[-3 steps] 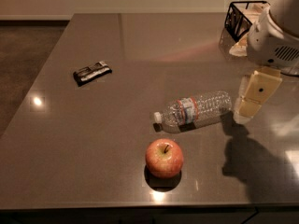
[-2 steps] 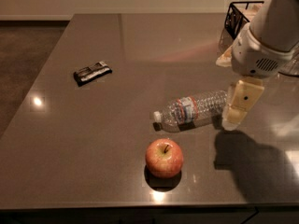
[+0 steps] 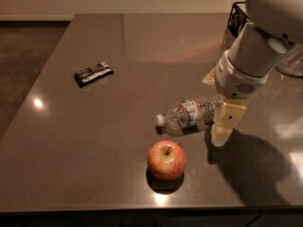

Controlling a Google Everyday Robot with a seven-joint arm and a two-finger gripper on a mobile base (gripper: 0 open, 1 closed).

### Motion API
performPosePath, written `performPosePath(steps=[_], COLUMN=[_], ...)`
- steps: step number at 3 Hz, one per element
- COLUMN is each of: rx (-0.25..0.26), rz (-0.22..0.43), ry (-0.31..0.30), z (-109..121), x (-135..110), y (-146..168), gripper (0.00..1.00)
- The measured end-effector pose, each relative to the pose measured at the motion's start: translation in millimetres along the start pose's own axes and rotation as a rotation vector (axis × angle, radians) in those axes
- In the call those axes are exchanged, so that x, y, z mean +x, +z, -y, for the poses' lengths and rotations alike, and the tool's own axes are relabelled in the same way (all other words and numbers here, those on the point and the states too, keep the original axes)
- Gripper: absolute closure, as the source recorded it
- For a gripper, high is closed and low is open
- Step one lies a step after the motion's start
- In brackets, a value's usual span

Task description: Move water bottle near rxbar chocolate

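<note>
The water bottle (image 3: 191, 115) lies on its side near the middle of the dark table (image 3: 118, 145), white cap pointing left. The rxbar chocolate (image 3: 93, 74), a flat dark bar, lies far to its left and further back. My gripper (image 3: 224, 130) hangs from the white arm at the right and is low over the table, right at the bottle's base end. It partly covers that end.
A red apple (image 3: 166, 160) stands just in front of the bottle, near the table's front edge. A black wire basket (image 3: 236, 18) stands at the back right corner. The pale piece beside the arm is my gripper's other finger.
My arm and gripper have moved left and down toward the bottle's base end. The bottle, the bar and the apple have not moved.
</note>
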State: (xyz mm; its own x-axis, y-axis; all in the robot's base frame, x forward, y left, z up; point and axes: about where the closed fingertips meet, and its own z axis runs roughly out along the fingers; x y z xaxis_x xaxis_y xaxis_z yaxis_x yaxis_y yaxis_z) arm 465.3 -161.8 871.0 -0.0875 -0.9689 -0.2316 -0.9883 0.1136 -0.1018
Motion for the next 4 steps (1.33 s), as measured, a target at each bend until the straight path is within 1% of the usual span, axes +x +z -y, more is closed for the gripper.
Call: performPosePath(steps=[1,2,3,4], rx=[-0.018,-0.024,-0.028,-0.017], rz=[-0.013,-0.030,-0.033,-0.033], ry=[-0.014,-0.021,-0.022,-0.040], z=[5.6,15.0,25.3,37.8], x=[0.8,1.8,-0.1,-14.8], y=[16.6,22.9,22.0,13.3], gripper=[0.15,0.38,0.63,0.85])
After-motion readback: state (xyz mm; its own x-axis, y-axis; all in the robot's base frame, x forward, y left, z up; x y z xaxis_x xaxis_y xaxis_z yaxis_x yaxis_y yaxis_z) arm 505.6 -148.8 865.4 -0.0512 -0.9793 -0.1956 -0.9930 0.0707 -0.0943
